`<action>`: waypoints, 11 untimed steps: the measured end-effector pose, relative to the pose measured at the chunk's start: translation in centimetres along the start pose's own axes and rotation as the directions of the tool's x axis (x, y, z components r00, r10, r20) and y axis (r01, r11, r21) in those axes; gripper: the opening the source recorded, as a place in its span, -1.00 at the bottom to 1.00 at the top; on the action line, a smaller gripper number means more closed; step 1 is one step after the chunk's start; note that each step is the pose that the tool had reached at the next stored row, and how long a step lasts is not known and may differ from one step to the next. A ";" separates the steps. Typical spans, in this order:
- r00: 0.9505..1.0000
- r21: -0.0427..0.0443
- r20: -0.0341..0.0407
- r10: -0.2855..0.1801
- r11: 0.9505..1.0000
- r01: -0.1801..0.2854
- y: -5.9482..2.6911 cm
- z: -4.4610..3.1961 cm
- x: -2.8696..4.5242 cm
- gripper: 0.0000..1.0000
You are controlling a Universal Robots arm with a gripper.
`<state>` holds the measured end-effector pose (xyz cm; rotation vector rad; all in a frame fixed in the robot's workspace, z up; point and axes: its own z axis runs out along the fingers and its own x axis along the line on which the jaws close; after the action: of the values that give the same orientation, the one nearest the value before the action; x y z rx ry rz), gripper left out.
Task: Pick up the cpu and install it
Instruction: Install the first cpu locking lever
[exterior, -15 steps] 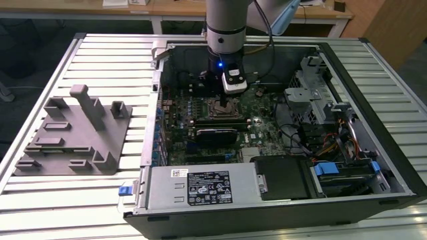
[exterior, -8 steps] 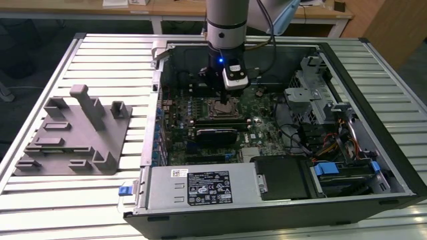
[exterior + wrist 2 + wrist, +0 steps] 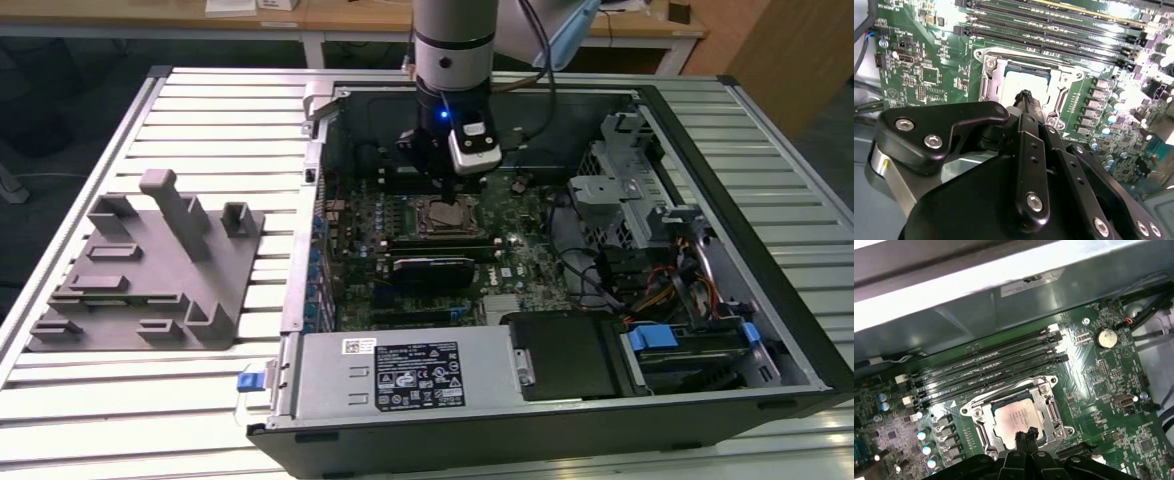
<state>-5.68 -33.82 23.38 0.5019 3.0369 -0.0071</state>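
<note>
The cpu, a silvery square chip, lies flat inside the metal socket frame on the green motherboard. The second wrist view shows the cpu within the same frame. My gripper hangs just over the cpu, its two thin black fingers pressed together with nothing between them. In the second wrist view the gripper has its tips over the chip. In the exterior view the gripper stands upright above the cpu in the open computer case.
Several black memory slots run beside the socket. The case walls ring the board, with a power supply at the front and a drive cage on the exterior view's right. A grey fixture block sits on the slatted table.
</note>
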 end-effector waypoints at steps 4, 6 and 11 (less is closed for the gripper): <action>0.999 -0.003 0.000 -0.047 0.999 0.047 0.01 0.02 -0.03 -0.79; 0.998 -0.003 0.000 -0.061 0.998 0.061 0.04 0.05 -0.13 -0.79; 0.997 -0.003 0.000 -0.072 0.997 0.072 0.09 0.09 -0.29 -0.79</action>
<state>-5.37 -33.83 23.30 0.3917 3.0528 -0.0061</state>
